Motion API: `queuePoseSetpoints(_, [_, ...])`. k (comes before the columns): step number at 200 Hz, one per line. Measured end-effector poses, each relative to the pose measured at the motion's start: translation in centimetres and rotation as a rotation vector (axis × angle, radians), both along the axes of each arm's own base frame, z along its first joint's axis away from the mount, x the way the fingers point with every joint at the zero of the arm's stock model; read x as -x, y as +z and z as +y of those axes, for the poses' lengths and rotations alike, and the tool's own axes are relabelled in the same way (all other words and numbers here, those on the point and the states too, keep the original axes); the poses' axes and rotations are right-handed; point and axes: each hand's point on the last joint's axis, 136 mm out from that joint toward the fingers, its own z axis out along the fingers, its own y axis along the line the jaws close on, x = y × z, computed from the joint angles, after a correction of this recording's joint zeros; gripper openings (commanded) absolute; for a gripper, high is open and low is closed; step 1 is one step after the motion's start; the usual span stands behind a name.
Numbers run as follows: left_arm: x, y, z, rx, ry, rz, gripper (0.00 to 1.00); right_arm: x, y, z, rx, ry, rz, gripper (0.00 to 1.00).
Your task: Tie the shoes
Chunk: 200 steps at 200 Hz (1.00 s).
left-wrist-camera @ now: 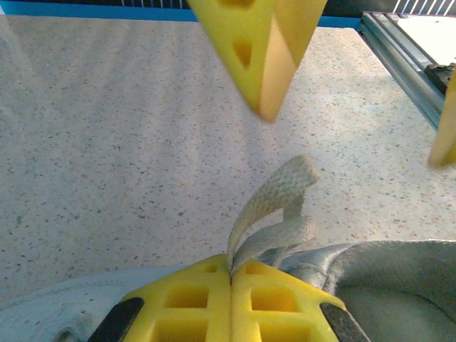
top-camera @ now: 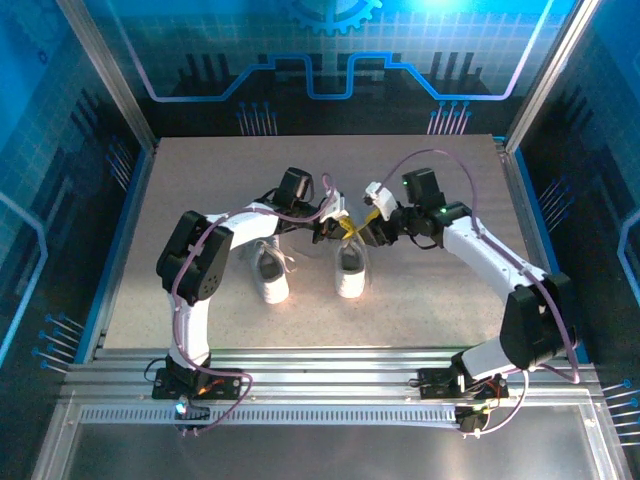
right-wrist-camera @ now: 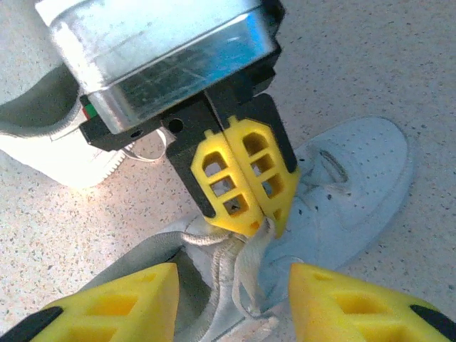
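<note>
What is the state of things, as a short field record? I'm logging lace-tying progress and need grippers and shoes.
left gripper: shut on a lace of the right-side shoe
right gripper: open, close to that lace, holding nothing
left-side shoe: beside it on the table, no gripper on it
bow on right-side shoe: not tied yet

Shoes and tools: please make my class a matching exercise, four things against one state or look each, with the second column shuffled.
Column one:
1 left tool
2 right tool
3 lace
4 tabletop

Column two:
A speckled, flat
B open
C thin, pinched
D shut on the lace

Pairs: 1-D, 2-B, 3-C, 4-A
</note>
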Motion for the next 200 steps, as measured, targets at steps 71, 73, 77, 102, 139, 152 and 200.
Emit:
queuePoseSetpoints(71, [-0.1,0.2,0.2,-0.007,0.03,-0.064,0.0,-3.0,-1.9,-3.5,-0.155,-0.211,0.22,0.38])
queuePoseSetpoints(73, [-0.2,0.2,0.2,-0.007,0.03,-0.065,0.0,-3.0,-2.1,-3.4,-0.159,-0.209,0.233,0.38])
queuePoseSetpoints(77, [-0.2,0.2,0.2,-0.007,0.031,-0.066,0.0,-3.0,-2.5,-3.3,-0.166,-0.21,0.253,0.38])
queuePoseSetpoints(102, [-0.2,0.2,0.2,-0.01,0.035,-0.076,0.0,-2.9,-4.3,-2.4,-0.211,-0.198,0.356,0.35])
queuePoseSetpoints(139, [-0.1,0.5,0.0,-0.01,0.031,-0.091,0.0,-2.7,-4.9,-1.1,-0.287,-0.15,0.423,0.35])
queuePoseSetpoints(152, [-0.1,0.5,0.0,-0.01,0.028,-0.097,0.0,-2.7,-4.7,-0.8,-0.311,-0.132,0.431,0.35])
queuePoseSetpoints(200, [-0.1,0.5,0.0,-0.013,0.026,-0.105,0.0,-2.6,-4.0,0.3,-0.373,-0.076,0.451,0.35])
